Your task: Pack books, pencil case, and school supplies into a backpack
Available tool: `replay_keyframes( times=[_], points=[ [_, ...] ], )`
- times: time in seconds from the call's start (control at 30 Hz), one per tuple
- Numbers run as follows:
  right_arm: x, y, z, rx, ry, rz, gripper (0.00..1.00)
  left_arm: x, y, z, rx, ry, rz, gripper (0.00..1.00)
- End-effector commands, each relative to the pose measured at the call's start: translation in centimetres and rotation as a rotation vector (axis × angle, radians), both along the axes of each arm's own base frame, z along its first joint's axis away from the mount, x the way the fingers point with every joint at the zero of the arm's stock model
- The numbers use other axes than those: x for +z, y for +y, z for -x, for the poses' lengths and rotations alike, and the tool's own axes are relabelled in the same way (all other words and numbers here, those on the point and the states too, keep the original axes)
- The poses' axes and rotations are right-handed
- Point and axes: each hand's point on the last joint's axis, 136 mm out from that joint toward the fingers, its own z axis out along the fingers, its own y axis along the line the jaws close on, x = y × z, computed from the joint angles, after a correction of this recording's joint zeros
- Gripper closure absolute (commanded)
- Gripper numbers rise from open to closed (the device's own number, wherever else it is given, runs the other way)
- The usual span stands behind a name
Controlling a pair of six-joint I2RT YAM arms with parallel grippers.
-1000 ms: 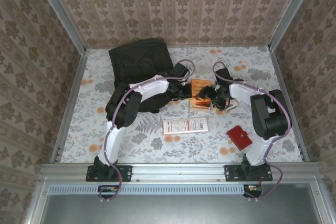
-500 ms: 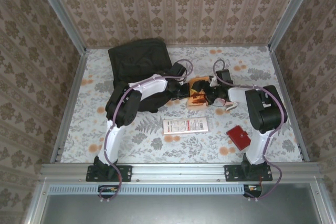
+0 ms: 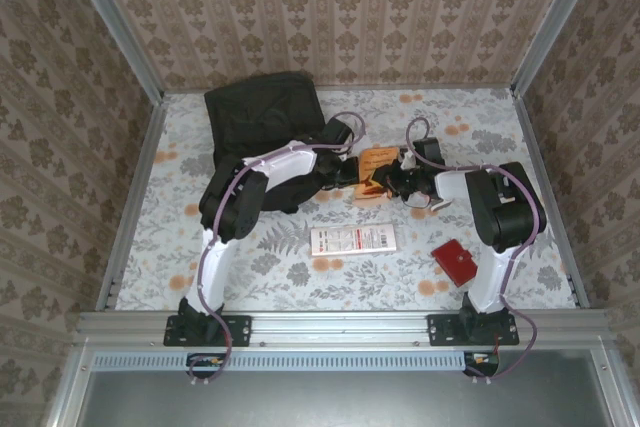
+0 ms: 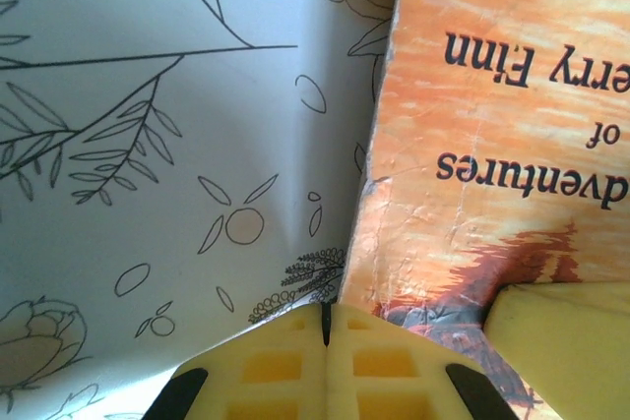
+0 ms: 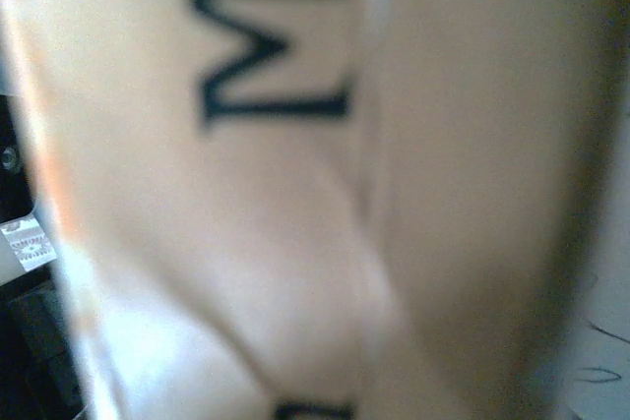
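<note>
1. The orange book [image 3: 378, 168] is mid-frame between my arms, right of the backpack [image 3: 262, 117].
2. My left jaws look clenched at its edge; my right jaws, I cannot tell.
3. I'd steady it, then ease it toward the backpack.

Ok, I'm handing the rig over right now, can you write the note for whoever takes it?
Left gripper: at the orange book, fingers by its corner; grip unclear.
Right gripper: at the book's other side; grip unclear, wrist view blurred.
Backpack: far left of the table.
White booklet and red item: lying nearer the arms' bases.
Done: nothing visibly packed.
Left: all three into the backpack.
</note>
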Motion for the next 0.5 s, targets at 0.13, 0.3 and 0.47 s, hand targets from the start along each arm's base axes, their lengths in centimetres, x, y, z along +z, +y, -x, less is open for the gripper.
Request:
replay_keyframes(
  times=[0.13,0.3,0.47],
  points=[
    [2.0,-1.4,2.4,0.024,-0.026,0.144,1.0,6.6,2.0,2.1,-0.085,-0.088,-0.06,0.75],
    [6.8,0.6,4.0,0.137,-0.176,0.03,1.0,12.4,4.2,2.0,-0.126,-0.164,-0.01,0.61],
    [13.8,4.3,6.6,0.298,-0.395,-0.141,1.0,16.1,7.1,0.9,-0.132,-0.181,0.134,0.39]
  ],
)
